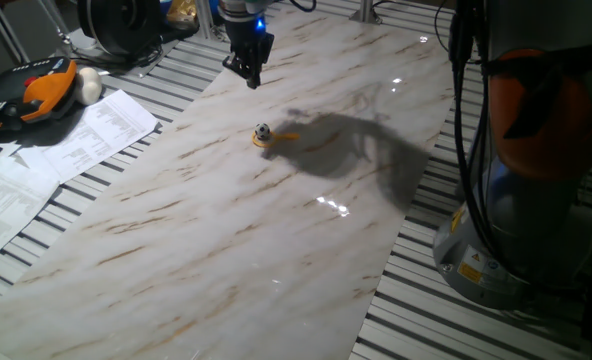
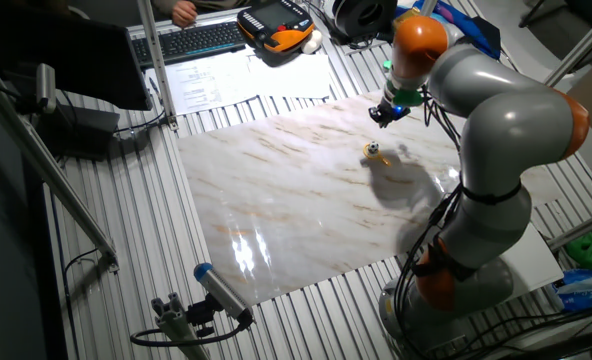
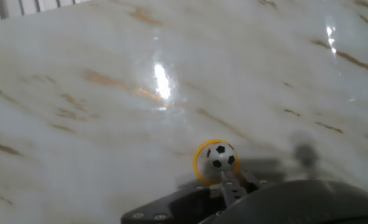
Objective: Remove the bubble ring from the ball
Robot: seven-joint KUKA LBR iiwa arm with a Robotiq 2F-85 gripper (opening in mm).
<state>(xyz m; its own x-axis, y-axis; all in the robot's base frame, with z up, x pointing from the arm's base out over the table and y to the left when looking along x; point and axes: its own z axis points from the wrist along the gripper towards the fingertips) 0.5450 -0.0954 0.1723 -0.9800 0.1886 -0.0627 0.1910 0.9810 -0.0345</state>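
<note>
On the marble bench (image 1: 226, 230), the ball (image 1: 263, 131) sits inside the bubble ring (image 1: 269, 140), while the end effector (image 1: 250, 72) hangs above and apart, empty, fingers apparently close together, seemingly positioned to descend.

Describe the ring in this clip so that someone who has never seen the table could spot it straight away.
Look at the marble slab in the middle of the table. Near its far end, beside the arm's dark shadow, sits a tiny soccer ball. The ring is the flat orange-yellow hoop lying around that ball, with a short handle sticking out to one side; nothing else on the slab has that colour.
</note>
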